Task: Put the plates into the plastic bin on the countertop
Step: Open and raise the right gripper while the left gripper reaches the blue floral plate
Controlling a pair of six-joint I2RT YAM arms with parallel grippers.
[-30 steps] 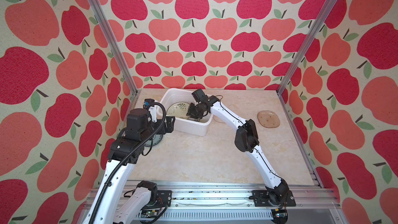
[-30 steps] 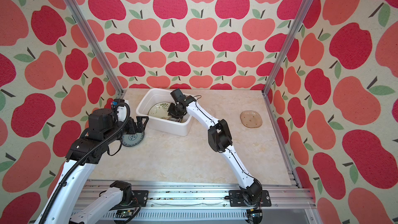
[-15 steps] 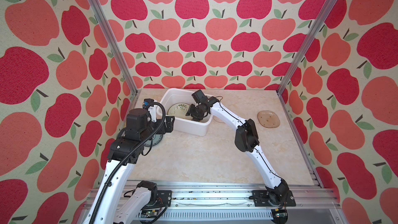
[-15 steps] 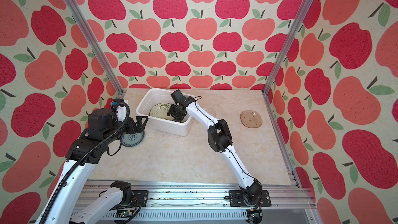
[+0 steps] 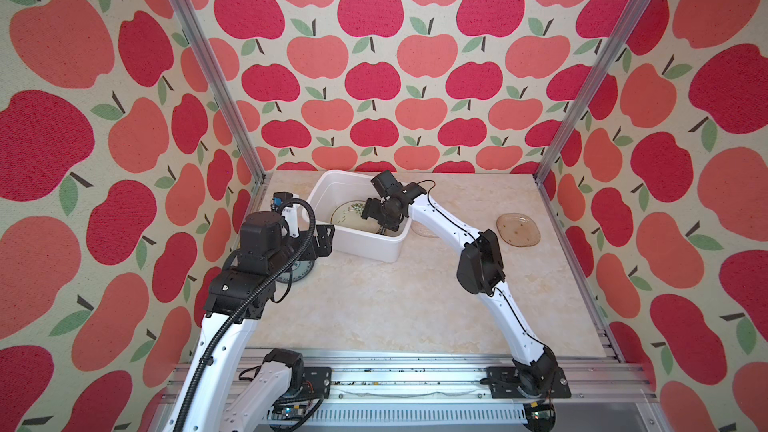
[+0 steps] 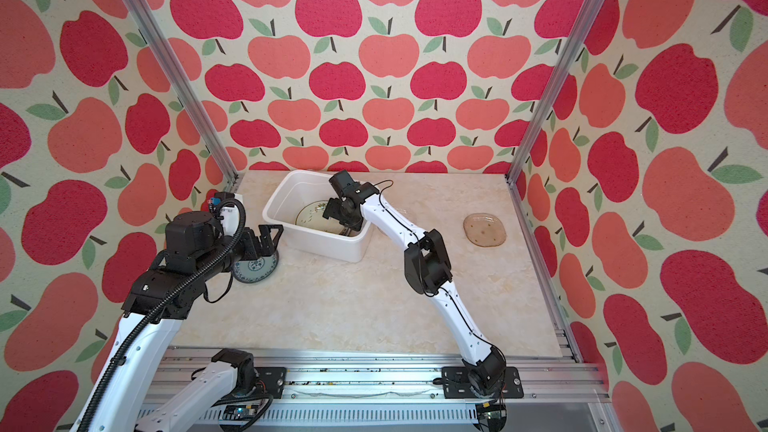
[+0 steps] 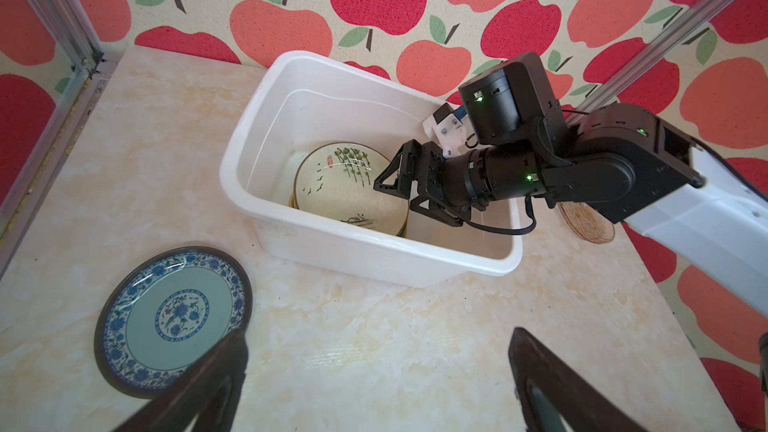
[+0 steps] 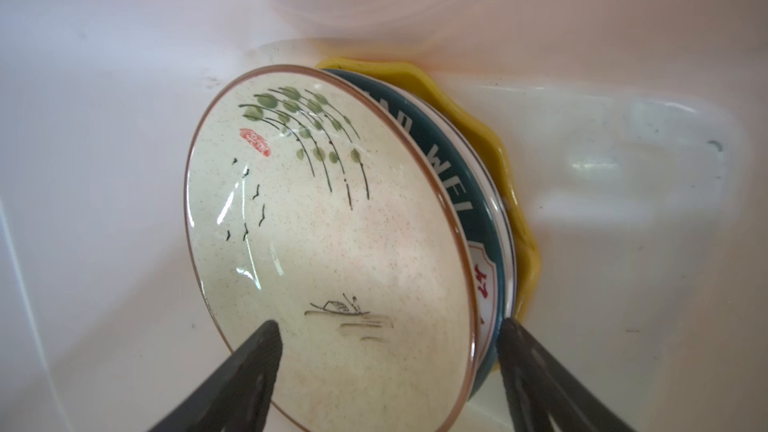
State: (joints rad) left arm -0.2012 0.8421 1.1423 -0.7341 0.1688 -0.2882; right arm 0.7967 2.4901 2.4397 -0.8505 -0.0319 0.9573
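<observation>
Just now your right gripper (image 8: 388, 330) has let go. A second ago its jaws were pinched near the rim of the cream willow-painted plate (image 8: 324, 222); now they stand wide apart at the bottom of the right wrist frame and grasp nothing.

That plate sits in the white plastic bin (image 7: 374, 259), centre of the left wrist frame. It tops a stack and seems to lean on the green lettered-rim plate (image 8: 461, 184), with the yellow scalloped plate (image 8: 511, 184) beneath.

I judge this drop done, so back the arm out without nudging the tilted stack.

Your left gripper (image 7: 378, 336) is fully spread and empty, hovering over the countertop (image 5: 395, 305) just beside the blue floral plate (image 7: 172, 317) at lower left.

Three dishes remain outside:
- that blue one
- the brown glass plate (image 5: 518, 230), well apart at the right of both top views
- an amber ribbed dish (image 7: 586, 224) close beside the bin, under your right arm
</observation>
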